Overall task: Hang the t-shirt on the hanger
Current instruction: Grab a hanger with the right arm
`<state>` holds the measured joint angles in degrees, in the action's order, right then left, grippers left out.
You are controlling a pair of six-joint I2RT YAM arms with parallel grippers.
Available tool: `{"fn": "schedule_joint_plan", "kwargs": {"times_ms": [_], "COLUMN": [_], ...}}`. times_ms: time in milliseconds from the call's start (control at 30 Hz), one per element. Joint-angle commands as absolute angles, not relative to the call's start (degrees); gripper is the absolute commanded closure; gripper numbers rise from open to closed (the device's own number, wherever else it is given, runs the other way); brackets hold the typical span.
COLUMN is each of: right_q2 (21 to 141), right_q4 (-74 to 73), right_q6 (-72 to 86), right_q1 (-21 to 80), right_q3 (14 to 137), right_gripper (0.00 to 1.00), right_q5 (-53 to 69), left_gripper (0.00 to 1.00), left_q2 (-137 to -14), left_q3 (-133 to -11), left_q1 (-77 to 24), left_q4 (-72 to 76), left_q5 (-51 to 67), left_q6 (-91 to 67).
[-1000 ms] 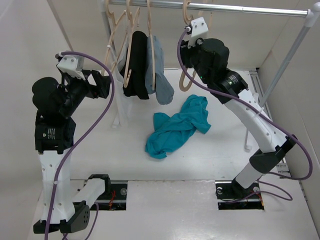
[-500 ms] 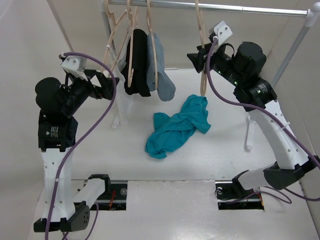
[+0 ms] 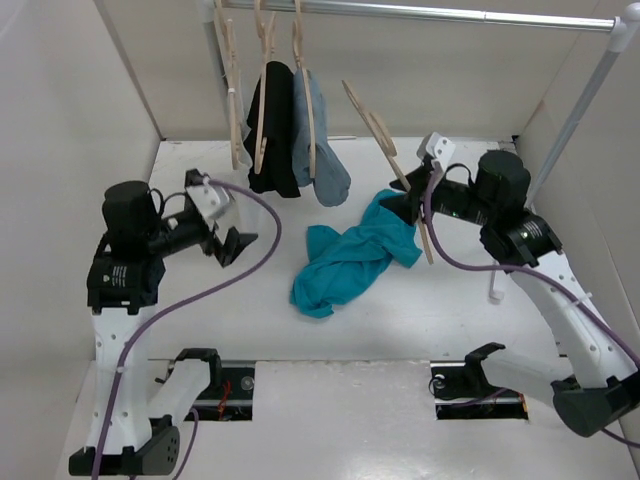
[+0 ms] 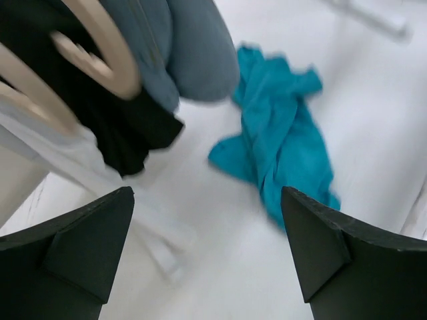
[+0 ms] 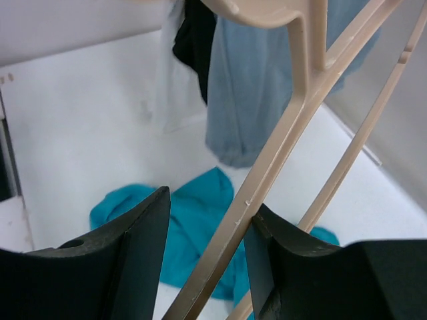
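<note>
White tabletop [image 3: 200, 330] carries the teal t-shirt [image 3: 350, 258], crumpled in a heap near centre, in front of the rail [image 3: 420, 12] w/ a black top [image 3: 272, 130] & grey-blue top [image 3: 325, 150] hanging on it. Hanger [image 3: 382, 133] is off the rail, tilted in the air over the t-shirt's R edge, hook end up-left, w/ R gripper [image 3: 415, 205] pinching one thin bar. L gripper [image 3: 232, 245] hovers left of the t-shirt, well apart from it, fingers spread wide.
</note>
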<state>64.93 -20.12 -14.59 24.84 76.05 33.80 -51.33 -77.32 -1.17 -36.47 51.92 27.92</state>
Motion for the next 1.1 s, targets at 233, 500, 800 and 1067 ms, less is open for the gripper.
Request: {"fn": "schedule_joint_plan", "kwargs": {"times_ms": [233, 500, 800, 1067], "right_q2": [52.13, 51.59, 52.29, 55.28], "right_q4": [-16.0, -14.5, -10.28, -11.6], "right_q6": [-9.23, -5.45, -2.55, -6.59], "right_q1": [16.8, 12.67, 5.72, 2.38], "right_q3": [52.94, 43.87, 38.76, 37.62], "right_gripper": [1.0, 1.0, 1.0, 1.0], "right_q5": [39.81, 46.4, 54.13, 66.24], "left_gripper": [0.1, 0.28, 0.38, 0.33], "left_q2": [-39.2, -52.19, -68.11, -71.36], "left_q3": [-51.17, -47.11, -58.69, -56.79], "left_q1": [-1.49, -7.54, -40.07, -40.08], "left_q4": [-62.86, -51.97, -30.08, 3.2], "left_q5": [40.43, 35.47, 23.71, 40.5], "left_q6": [80.24, 72.09, 38.45, 39.64]}}
